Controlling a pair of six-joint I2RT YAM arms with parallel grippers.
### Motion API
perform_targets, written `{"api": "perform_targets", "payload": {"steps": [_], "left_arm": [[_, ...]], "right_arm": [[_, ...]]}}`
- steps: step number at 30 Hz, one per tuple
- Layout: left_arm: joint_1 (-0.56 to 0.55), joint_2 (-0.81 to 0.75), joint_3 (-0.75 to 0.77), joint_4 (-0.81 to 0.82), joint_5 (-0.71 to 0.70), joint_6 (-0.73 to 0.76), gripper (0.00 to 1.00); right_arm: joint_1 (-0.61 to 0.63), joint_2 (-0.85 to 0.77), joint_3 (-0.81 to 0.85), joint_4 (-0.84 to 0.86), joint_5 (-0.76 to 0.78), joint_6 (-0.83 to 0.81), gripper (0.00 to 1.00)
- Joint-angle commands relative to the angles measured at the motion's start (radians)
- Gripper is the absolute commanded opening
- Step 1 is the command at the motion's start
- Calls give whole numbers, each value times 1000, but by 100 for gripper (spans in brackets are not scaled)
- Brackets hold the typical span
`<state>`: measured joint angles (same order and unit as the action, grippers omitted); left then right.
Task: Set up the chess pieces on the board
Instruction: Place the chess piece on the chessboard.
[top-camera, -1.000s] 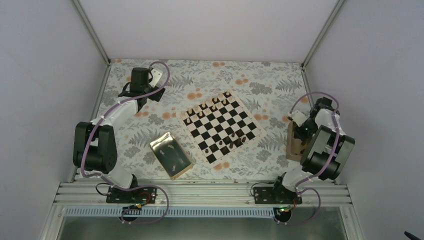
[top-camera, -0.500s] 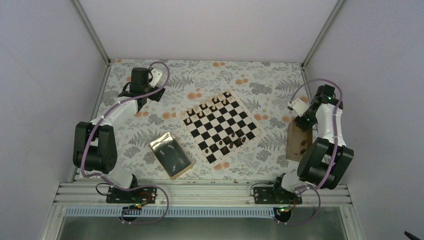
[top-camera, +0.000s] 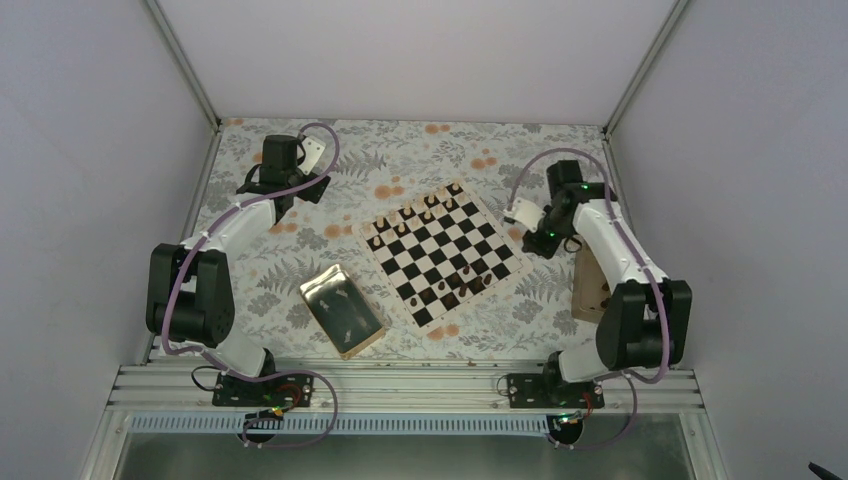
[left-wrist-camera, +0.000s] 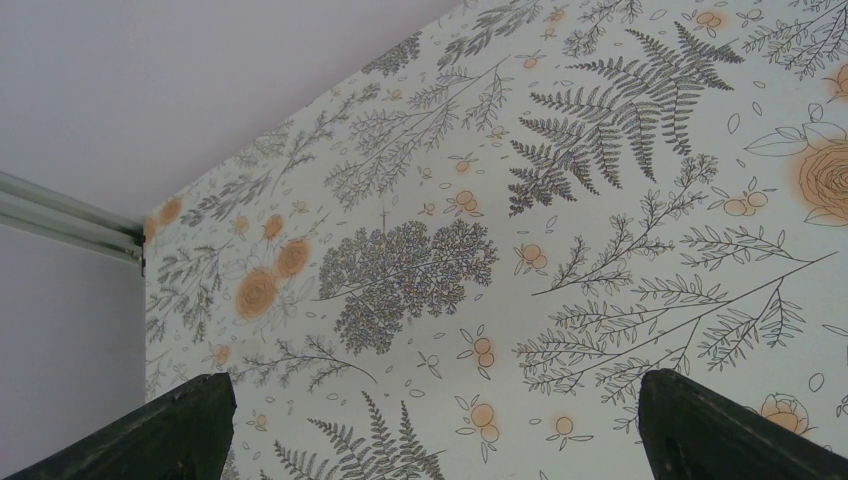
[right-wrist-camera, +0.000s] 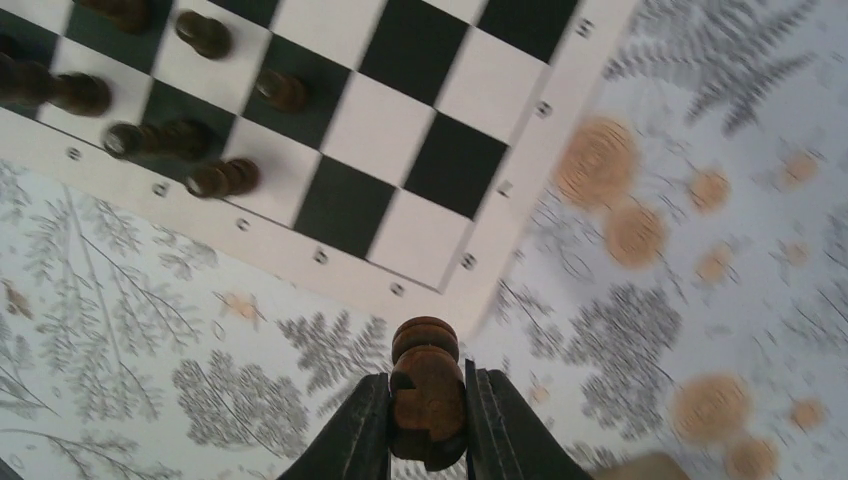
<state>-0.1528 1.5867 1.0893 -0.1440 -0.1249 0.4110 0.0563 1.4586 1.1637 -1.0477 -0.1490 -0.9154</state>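
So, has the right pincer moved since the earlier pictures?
Yes. The right pincer swung left, from over the tan box to beside the board, gripping a dark chess piece.

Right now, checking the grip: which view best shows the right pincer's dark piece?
Right wrist: the dark piece is close up, clamped in the right pincer. Top external: too small to make out. Left wrist: not in view.

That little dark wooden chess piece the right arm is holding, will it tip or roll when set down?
The dark brown turned-wood chess piece looks stiff and light, pinched between the right fingers. Its round, narrow body should stay standing, not tip or roll, if set down upright.
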Motion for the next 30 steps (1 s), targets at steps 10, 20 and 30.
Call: {"api": "perform_targets", "payload": {"steps": [10,20,30], "left_arm": [[-2,-17,17,35,-10,8,100],[-3,-23,9,38,-10,5,100],[-4,-25,9,34,-9,6,100]], "right_arm": [[183,132,-125,144,-67,132,18],[188,154,-144,211,1,161,18],[190,160,-158,201,37,157,18]]}}
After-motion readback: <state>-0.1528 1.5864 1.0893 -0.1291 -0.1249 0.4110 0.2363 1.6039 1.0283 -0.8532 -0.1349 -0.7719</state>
